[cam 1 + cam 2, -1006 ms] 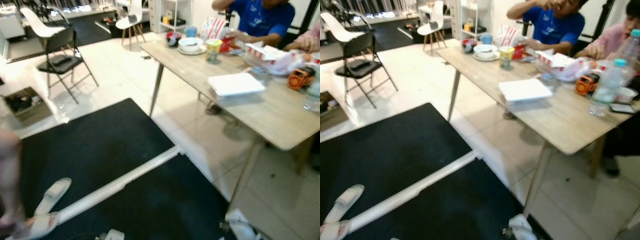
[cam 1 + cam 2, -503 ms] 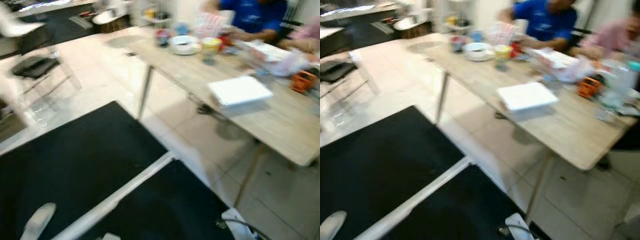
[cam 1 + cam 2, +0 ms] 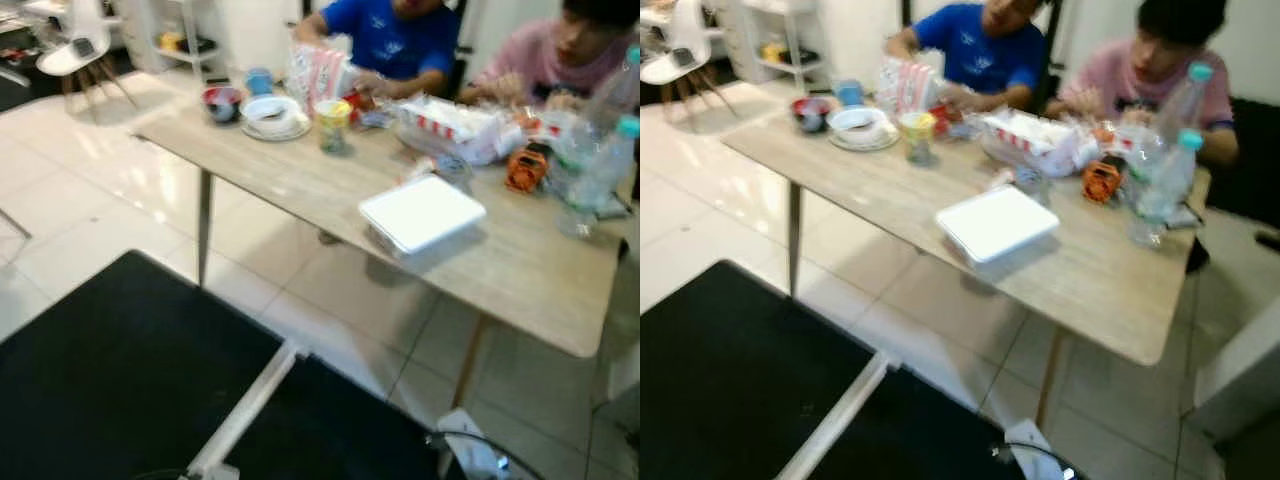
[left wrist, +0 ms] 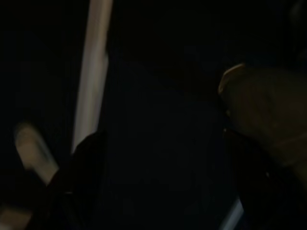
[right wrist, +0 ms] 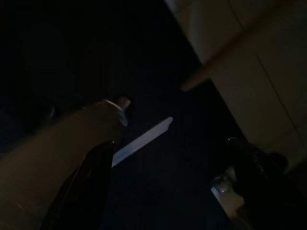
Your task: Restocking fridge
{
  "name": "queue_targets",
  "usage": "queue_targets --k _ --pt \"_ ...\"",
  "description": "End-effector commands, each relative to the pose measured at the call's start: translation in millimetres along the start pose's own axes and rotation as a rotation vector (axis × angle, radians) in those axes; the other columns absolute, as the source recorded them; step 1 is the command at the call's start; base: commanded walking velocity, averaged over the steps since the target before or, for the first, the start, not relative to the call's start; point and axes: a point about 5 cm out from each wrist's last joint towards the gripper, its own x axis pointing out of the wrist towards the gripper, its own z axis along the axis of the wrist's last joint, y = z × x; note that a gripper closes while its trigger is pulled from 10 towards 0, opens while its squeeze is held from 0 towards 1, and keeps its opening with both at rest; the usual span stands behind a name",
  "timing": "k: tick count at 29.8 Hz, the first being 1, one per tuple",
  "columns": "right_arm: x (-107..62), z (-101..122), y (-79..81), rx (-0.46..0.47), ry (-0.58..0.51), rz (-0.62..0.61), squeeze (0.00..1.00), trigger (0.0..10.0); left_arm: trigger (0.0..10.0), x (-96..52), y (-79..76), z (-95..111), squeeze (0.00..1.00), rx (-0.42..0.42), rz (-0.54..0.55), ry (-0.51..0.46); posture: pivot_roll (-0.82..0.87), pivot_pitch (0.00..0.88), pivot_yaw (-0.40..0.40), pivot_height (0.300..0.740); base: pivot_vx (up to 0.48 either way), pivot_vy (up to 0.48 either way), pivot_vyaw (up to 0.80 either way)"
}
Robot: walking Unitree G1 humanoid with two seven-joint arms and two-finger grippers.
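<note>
Both arms hang low over the black floor mat. In the dim left wrist view my left gripper is open, with a pale strip and a light slipper on the floor beyond it. My right gripper is open too, above dark mat and pale tiles. Neither holds anything. Ahead stands a wooden table with two clear water bottles at its right end, a white lidded box, a cup and a bowl on a plate.
A person in blue and a person in pink sit behind the table among food wrappers. A white strip joins the black mats. A white chair and a shelf stand at the back left. A cable lies by the table leg.
The camera has swung to the right: the table now sits nearer the middle, and the folding chair and slippers have left the eye views. The second person has come more fully into sight.
</note>
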Motion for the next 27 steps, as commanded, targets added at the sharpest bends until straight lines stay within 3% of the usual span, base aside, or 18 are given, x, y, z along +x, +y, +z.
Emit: queue_targets --k 1,10,17,27 --pt "0.1 2.9 0.0 0.001 -0.008 -0.001 0.0 10.0 10.0 -0.5 -4.5 -6.2 0.0 -0.008 -0.011 0.013 0.0 0.0 0.025 0.74 0.0 0.0 -0.79" --pt "-1.2 -2.9 -5.9 0.015 -0.007 -0.011 0.0 10.0 10.0 -0.4 -5.7 -5.6 0.0 -0.018 -0.024 0.01 0.0 0.0 0.028 0.74 0.0 0.0 -0.77" --pt "-1.7 -0.3 -9.0 0.026 -0.023 -0.015 0.0 10.0 10.0 -0.2 -4.9 -4.0 0.0 -0.004 -0.011 0.002 0.0 0.0 0.031 0.74 0.0 -0.448 0.0" --pt "-1.7 3.7 -10.2 0.031 -0.035 -0.017 0.0 10.0 10.0 -0.1 -6.4 -4.1 0.0 -0.026 -0.017 0.004 0.0 0.0 0.033 0.74 0.0 0.0 0.0"
